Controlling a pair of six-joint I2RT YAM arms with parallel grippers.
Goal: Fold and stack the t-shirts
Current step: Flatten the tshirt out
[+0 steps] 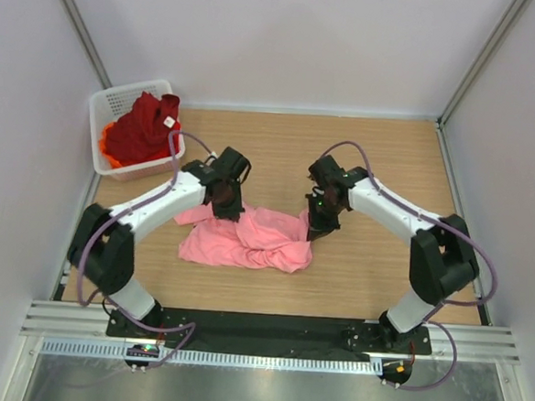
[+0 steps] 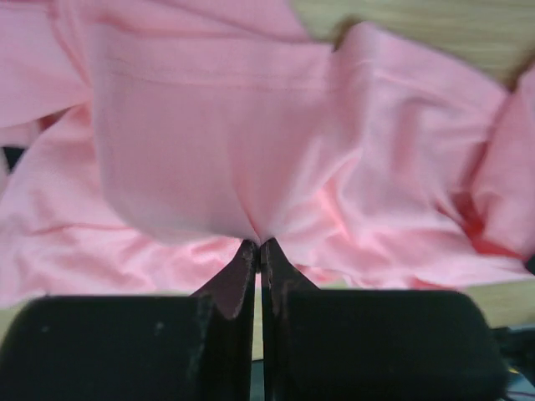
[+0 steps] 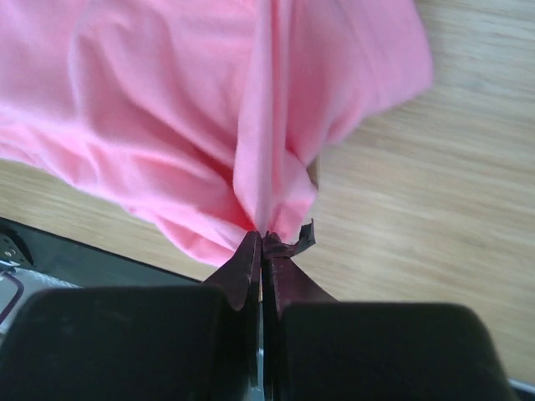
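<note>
The light pink t-shirt (image 1: 246,240) lies crumpled on the wooden table between my two arms. My left gripper (image 1: 225,207) is shut on its upper left part; in the left wrist view the fingertips (image 2: 249,255) pinch a fold of pink cloth (image 2: 251,150). My right gripper (image 1: 319,227) is shut on the shirt's right edge; in the right wrist view the pink cloth (image 3: 209,117) hangs gathered from the closed tips (image 3: 251,251). The dark red t-shirt (image 1: 144,128) with a small white tag lies in the basket on top of the orange one (image 1: 108,153).
A white plastic mesh basket (image 1: 109,107) stands at the far left corner of the table. White walls with metal posts enclose the table. A black base plate (image 1: 268,329) runs along the near edge.
</note>
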